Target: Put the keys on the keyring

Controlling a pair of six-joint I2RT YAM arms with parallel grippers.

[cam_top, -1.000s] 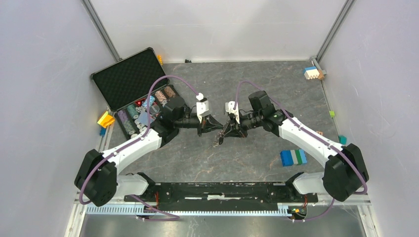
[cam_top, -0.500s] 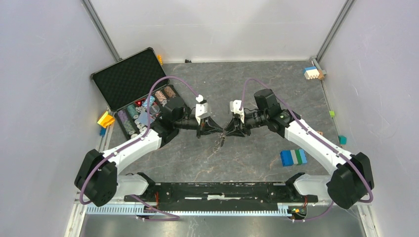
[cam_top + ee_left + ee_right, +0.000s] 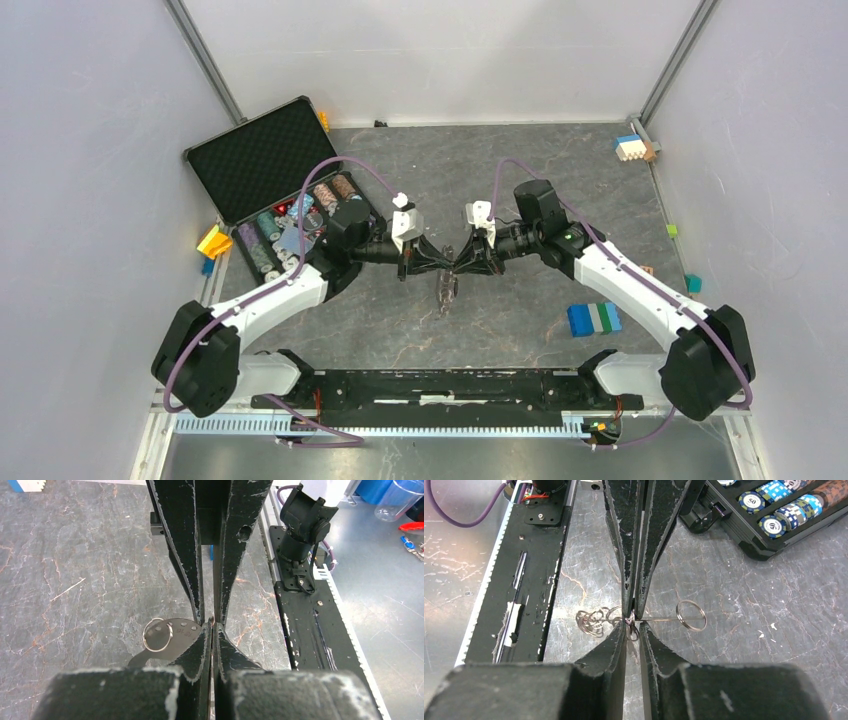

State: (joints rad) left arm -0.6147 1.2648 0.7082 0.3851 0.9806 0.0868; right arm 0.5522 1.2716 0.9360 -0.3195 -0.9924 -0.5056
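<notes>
My left gripper [image 3: 441,262] and right gripper [image 3: 463,261] meet tip to tip above the table's middle. The left gripper [image 3: 213,628] is shut on the edge of the keyring [image 3: 176,636], a flat grey metal piece with small holes and a thin wire ring [image 3: 157,634] through it. In the right wrist view the keyring [image 3: 659,620] shows edge-on. The right gripper [image 3: 632,628] is shut on small wire rings [image 3: 631,624] joined to a bunch of rings [image 3: 593,620]. The metal hangs below the tips [image 3: 445,290]. The black-headed key is hidden.
An open black case [image 3: 285,190] with poker chips stands at the back left, also seen in the right wrist view [image 3: 774,520]. Blue and green blocks [image 3: 593,318] lie at the right. Small blocks sit at the back right corner [image 3: 633,148]. The black base rail [image 3: 440,385] runs along the near edge.
Both grippers have stayed tip to tip. The right arm has swung slightly back. The hanging metal has shifted a little under the tips.
</notes>
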